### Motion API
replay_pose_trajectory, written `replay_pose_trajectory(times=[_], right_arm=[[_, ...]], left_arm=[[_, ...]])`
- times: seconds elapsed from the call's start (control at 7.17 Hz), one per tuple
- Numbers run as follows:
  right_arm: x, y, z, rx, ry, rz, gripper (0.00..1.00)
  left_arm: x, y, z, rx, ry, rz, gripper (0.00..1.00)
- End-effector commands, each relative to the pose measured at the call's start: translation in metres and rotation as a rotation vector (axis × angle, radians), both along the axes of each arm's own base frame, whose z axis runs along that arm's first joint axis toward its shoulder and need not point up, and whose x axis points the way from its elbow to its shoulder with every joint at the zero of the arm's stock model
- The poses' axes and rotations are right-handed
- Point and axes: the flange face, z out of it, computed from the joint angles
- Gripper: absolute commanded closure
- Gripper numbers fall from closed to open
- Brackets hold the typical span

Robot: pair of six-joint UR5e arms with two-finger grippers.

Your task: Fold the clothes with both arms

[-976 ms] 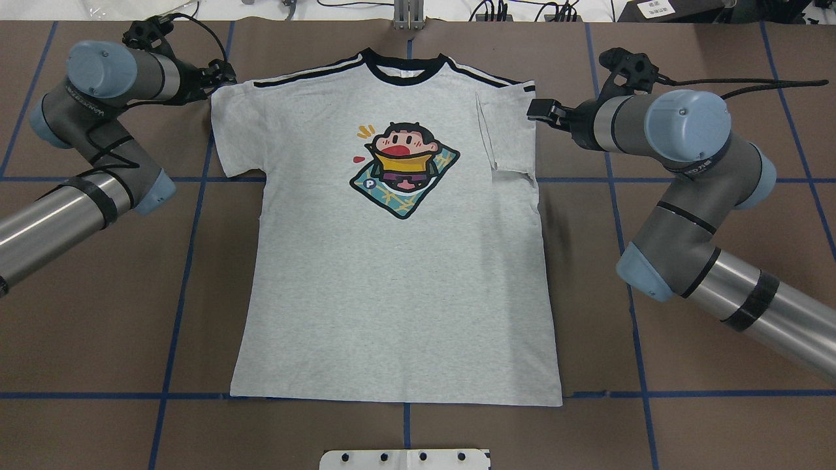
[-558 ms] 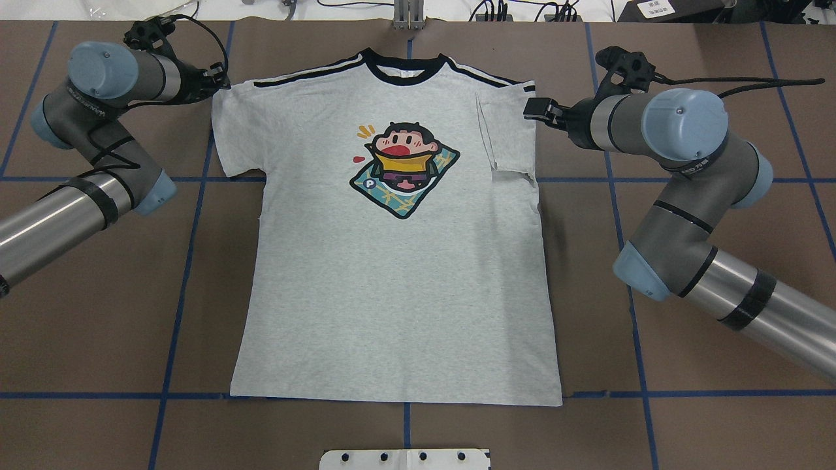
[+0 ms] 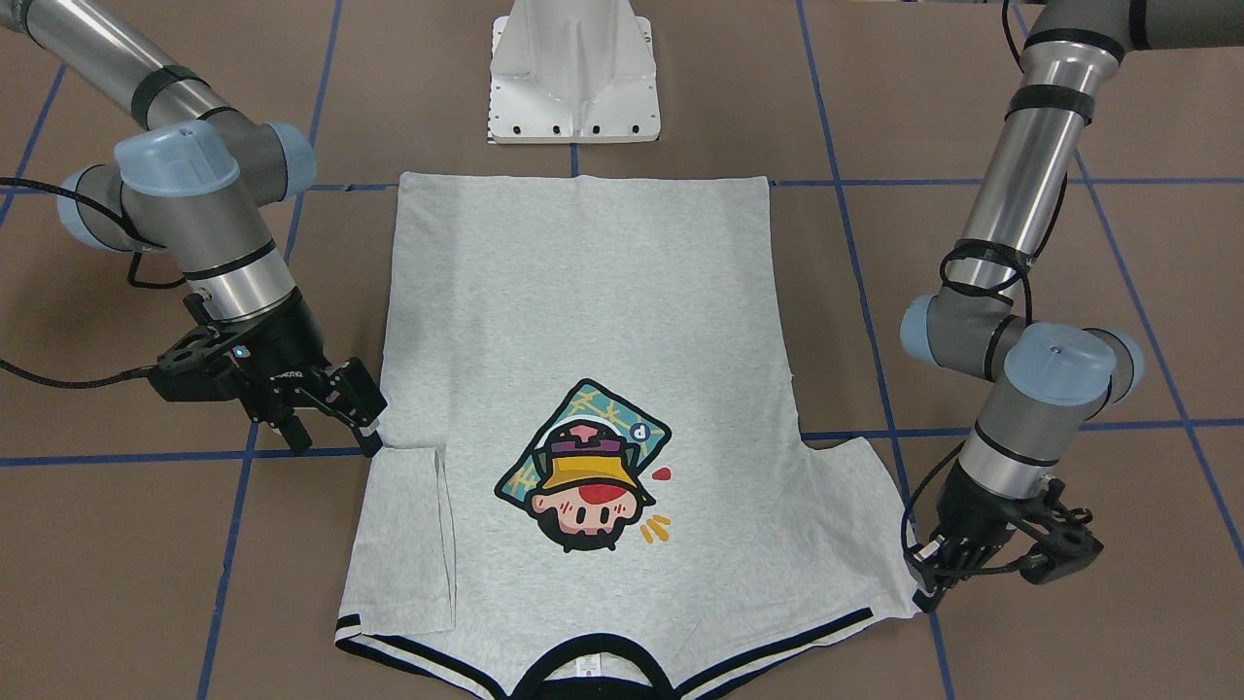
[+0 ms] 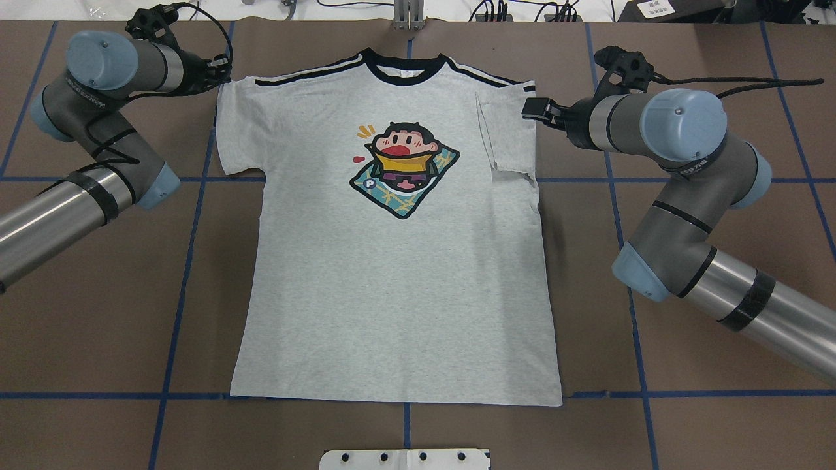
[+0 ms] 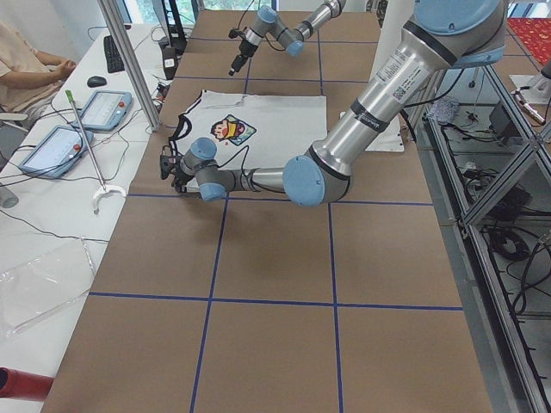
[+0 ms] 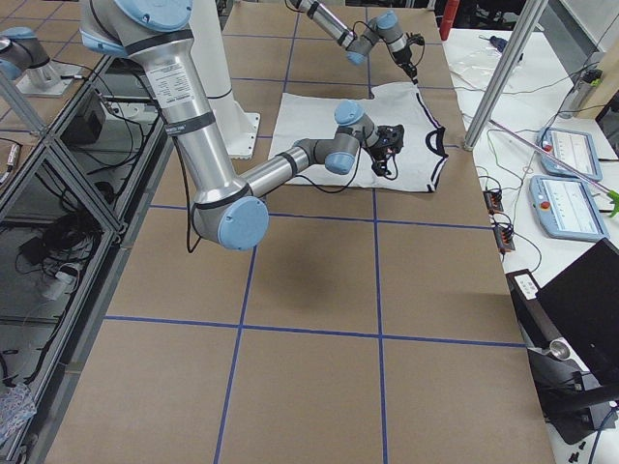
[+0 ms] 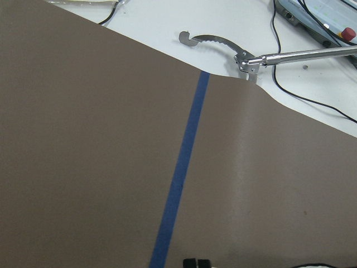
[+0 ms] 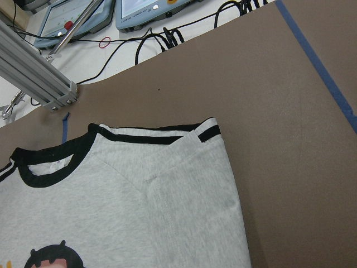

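T-shirt flat on table, 1 sleeve folded

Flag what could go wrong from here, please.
1. The left gripper sits at the very corner of the T-shirt's unfolded sleeve, and its wrist view shows no cloth: the grasp may be thin and slip.
2. The open right gripper hangs beside the folded sleeve; it could snag that fold.

T-shirt was light heather grey. Collar black; shoulder trim striped black and white. Print showed yellow shirt, red, teal, black outline. Surface was brown, gridded with blue tape lines. Left arm and right arm were silver-grey, with pale blue joint caps and black fingers.
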Motion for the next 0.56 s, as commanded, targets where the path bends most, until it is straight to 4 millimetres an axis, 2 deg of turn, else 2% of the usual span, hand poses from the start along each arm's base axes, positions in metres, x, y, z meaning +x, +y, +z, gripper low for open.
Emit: replay_pose_trajectory(times=[0.0, 0.14, 0.42], right_arm=[[0.000, 0.000, -0.003, 0.004, -0.003, 0.001, 0.00], [0.001, 0.000, -0.005, 0.006, -0.006, 0.001, 0.00], [0.000, 0.001, -0.005, 0.003, -0.002, -0.002, 0.00]], left_arm=[[0.002, 0.004, -0.036, -0.002, 0.019, -0.004, 1.00], [0.017, 0.014, -0.056, -0.009, 0.069, -0.003, 1.00], [0.070, 0.027, -0.105, -0.055, 0.147, -0.024, 1.00]])
